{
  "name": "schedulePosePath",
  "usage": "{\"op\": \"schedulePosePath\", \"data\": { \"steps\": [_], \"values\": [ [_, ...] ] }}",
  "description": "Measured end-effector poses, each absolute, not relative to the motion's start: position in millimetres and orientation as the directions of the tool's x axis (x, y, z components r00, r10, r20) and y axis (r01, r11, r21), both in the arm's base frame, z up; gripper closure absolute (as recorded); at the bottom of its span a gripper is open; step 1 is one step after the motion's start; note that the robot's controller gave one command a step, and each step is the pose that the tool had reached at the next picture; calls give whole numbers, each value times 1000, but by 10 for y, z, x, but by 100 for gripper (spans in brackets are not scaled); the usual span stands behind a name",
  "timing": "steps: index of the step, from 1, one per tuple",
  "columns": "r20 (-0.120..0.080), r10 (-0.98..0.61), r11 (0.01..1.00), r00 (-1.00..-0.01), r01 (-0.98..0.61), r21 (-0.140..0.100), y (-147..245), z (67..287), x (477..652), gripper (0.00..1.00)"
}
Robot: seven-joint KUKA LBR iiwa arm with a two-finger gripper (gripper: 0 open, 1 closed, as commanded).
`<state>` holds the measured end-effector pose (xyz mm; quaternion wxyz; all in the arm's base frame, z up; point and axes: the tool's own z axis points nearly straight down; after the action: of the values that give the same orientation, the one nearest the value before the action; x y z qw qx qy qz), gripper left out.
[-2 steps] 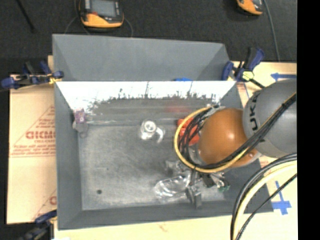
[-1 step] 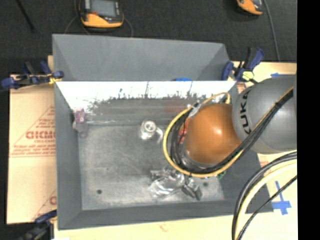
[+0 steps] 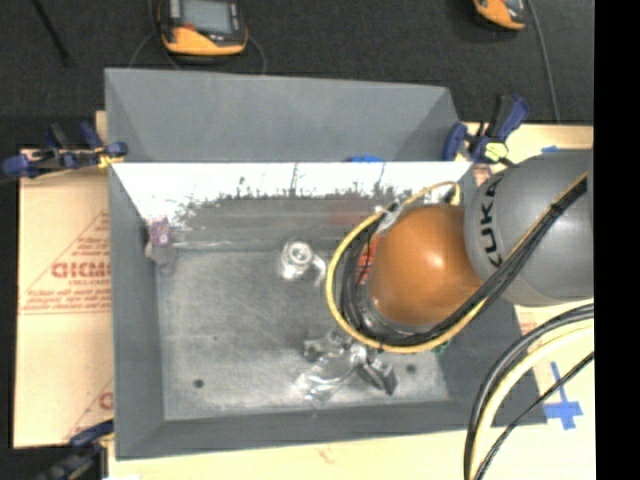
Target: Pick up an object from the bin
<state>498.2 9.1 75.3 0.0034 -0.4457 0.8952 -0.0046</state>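
My gripper (image 3: 356, 362) is low in the bin's front right part, under the arm's orange cover. A pale, shiny clear thing (image 3: 320, 380) lies on the floor right against its left side, and I cannot make out whether the gripper has hold of it. A small silver metal cylinder (image 3: 297, 260) lies apart, up and to the left of the gripper near the bin's middle. A small purple piece (image 3: 160, 234) rests against the left wall at the back.
The arm and its looped cables cover the bin's right side. A bit of red (image 3: 365, 259) peeks out between the cables. The left half of the bin floor is bare grey metal.
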Motion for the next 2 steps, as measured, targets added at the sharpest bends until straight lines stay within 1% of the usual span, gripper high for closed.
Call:
{"op": "schedulePosePath", "data": {
  "steps": [1, 2],
  "values": [
    [-5, -774, 633, -633, -774, -5, 125, 1232, 4976, 100],
    [-8, -770, 639, -639, -769, -9, 148, 2427, 5004, 100]
  ]
}}
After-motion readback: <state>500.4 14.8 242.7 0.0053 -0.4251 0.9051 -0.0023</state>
